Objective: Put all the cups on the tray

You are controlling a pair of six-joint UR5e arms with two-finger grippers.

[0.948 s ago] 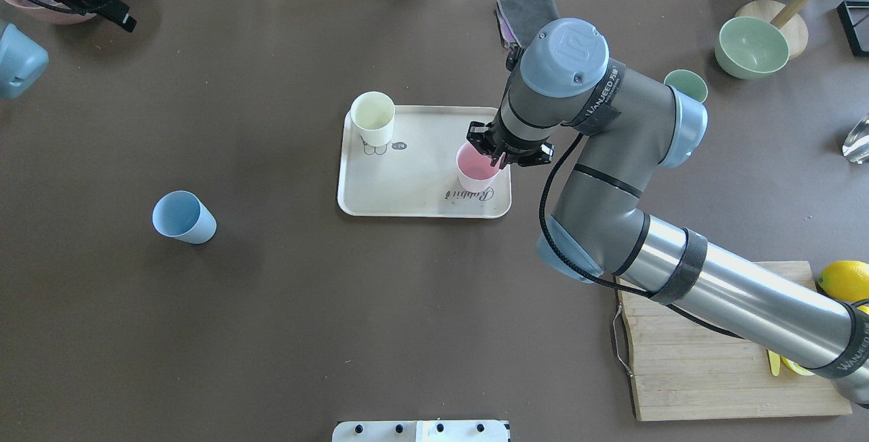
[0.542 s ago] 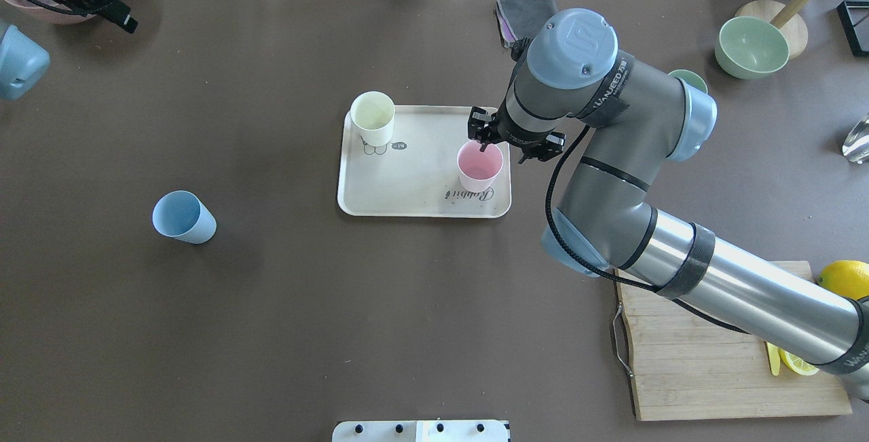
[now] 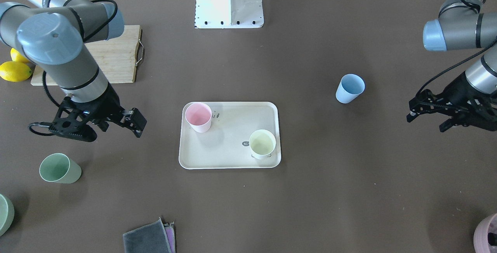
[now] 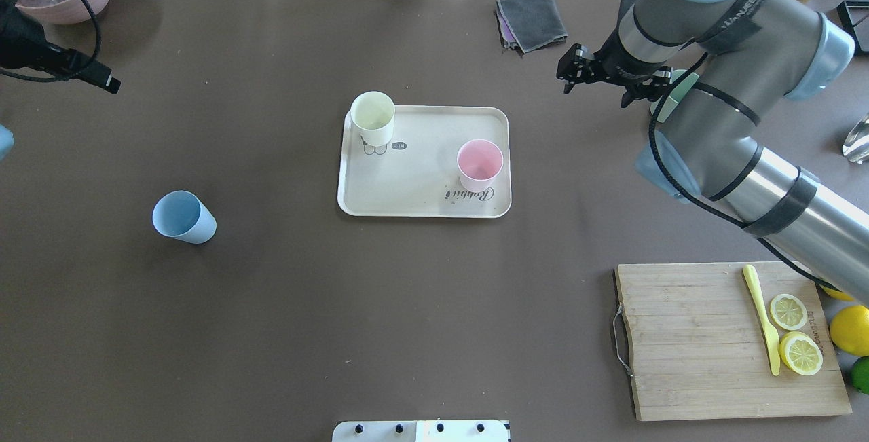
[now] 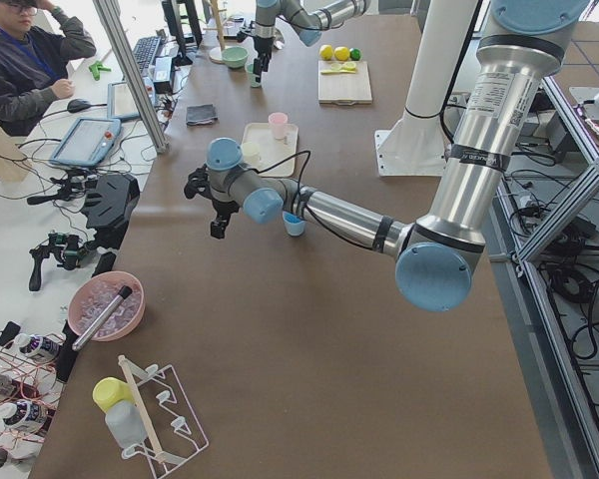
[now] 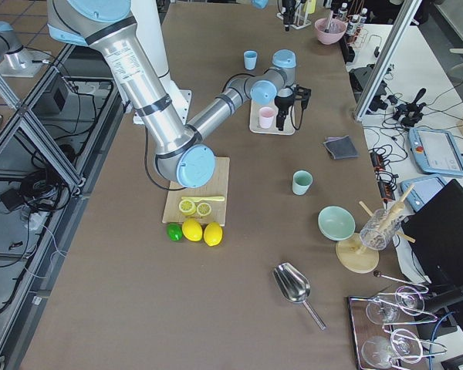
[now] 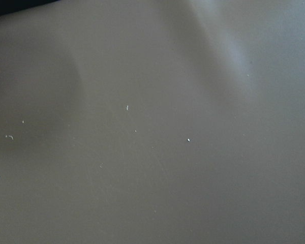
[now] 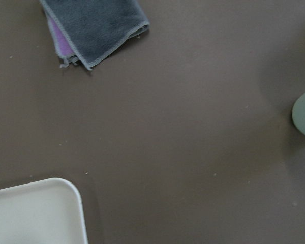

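Near right hand (image 4: 596,87), green cup (image 3: 60,168)

Tray (image 4: 421,170) is finished cream-beige, marked with grey lettering. Cups are coloured separately: pink cup (image 4: 479,165), cream-yellow cup (image 4: 372,118), light blue cup (image 4: 183,216), sage green cup (image 3: 59,168). Table (image 4: 271,326) is covered dark brown. Cloth (image 4: 533,20) is layered grey over purple.

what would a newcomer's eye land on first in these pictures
The cream tray at the table's centre, with the pink cup and the cream-yellow cup upright on it. The right claw hangs open and empty beyond its far right corner, near the green cup; the blue cup stands alone on the robot's left.
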